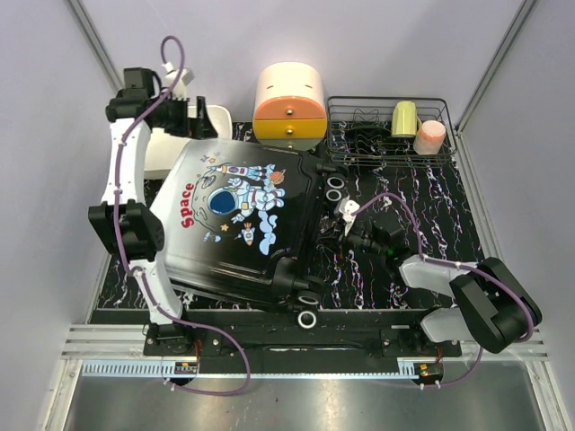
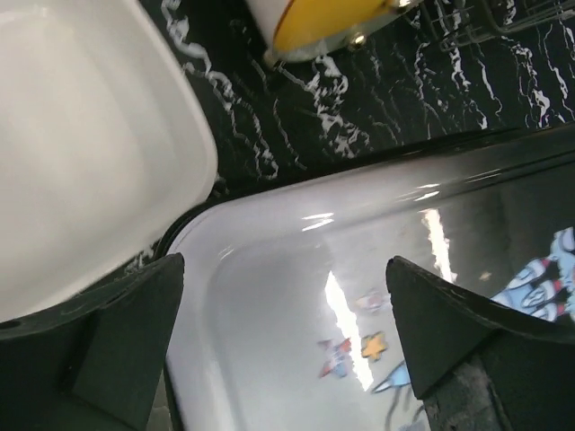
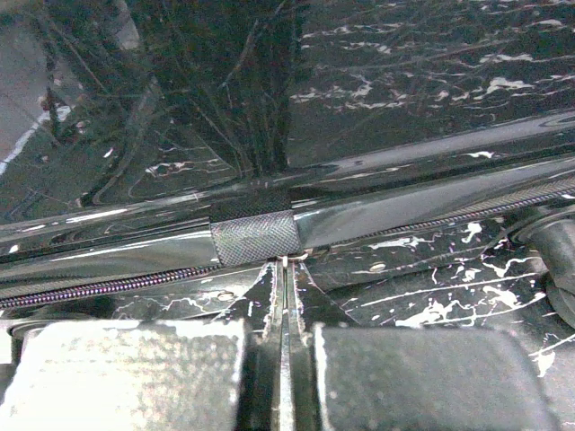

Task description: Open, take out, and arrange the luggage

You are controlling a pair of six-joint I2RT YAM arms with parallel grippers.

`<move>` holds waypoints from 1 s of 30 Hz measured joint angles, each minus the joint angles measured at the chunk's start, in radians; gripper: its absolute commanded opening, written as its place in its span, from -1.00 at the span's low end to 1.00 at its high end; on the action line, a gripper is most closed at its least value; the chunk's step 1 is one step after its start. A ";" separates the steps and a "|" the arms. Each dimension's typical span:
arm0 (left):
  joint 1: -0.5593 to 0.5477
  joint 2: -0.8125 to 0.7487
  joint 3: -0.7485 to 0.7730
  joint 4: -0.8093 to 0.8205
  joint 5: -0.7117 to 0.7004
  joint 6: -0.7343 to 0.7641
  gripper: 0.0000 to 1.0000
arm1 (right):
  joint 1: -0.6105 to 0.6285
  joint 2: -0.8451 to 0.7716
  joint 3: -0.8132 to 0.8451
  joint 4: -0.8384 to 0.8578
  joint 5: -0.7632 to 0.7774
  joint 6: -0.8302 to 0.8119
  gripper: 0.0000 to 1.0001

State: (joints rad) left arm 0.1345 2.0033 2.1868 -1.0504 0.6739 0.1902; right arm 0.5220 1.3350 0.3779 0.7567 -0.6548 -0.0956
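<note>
the right gripper [image 3: 285, 269] has its fingers [image 3: 135, 373] clenched tight together, tips against the side seam of the luggage [image 1: 238, 215]. a thin pale sliver shows between them, too small to say what it is or whether it is held. just above the tips sits a dark woven patch [image 3: 254, 238] over the zipper [image 3: 99, 287], whose fine coil runs off to the left. the glossy black shell above is mostly reflections and hard to read.

the left gripper [image 2: 283, 346] is spread wide, its matte black fingers [image 2: 99, 350] hanging apart over the smooth white corner of the shell, holding nothing. small cartoon stars and part of a figure are cut off at the lower edge.

from above, the closed luggage lies flat and turned at an angle on the left half of the table [image 1: 422, 206], a black marbled surface. red lettering reads "space" [image 1: 187, 205] beside a cartoon astronaut [image 1: 256, 193]. its wheels [image 1: 337, 189] face right. a rounded white tray [image 2: 81, 153] lies just beside its far left corner, partly hidden by the left arm. behind stand a cream-and-orange cylindrical box [image 1: 289, 103] and a wire rack [image 1: 391, 148] with two cups.
</note>
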 measured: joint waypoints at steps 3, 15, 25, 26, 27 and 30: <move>-0.099 -0.067 -0.047 0.090 -0.078 -0.007 0.98 | 0.001 0.013 0.005 0.001 -0.013 0.006 -1.00; -0.397 -0.050 -0.142 0.314 -0.244 -0.166 0.94 | 0.001 0.032 0.021 -0.007 -0.027 0.006 -1.00; -0.468 0.060 -0.106 0.360 -0.177 -0.159 0.57 | -0.172 0.103 0.108 -0.093 -0.199 -0.052 -1.00; -0.469 0.060 -0.106 0.360 -0.168 -0.141 0.52 | -0.195 0.119 0.124 -0.099 -0.222 -0.058 -1.00; -0.468 0.060 -0.106 0.361 -0.155 -0.125 0.49 | -0.227 0.142 0.151 -0.104 -0.267 -0.066 -1.00; -0.461 0.060 -0.107 0.364 -0.115 -0.082 0.39 | -0.282 0.221 0.234 -0.113 -0.352 -0.079 -1.00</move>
State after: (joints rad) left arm -0.3267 2.0632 2.0800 -0.6865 0.5587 0.1081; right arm 0.2398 1.5562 0.6121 0.6441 -1.0069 -0.1745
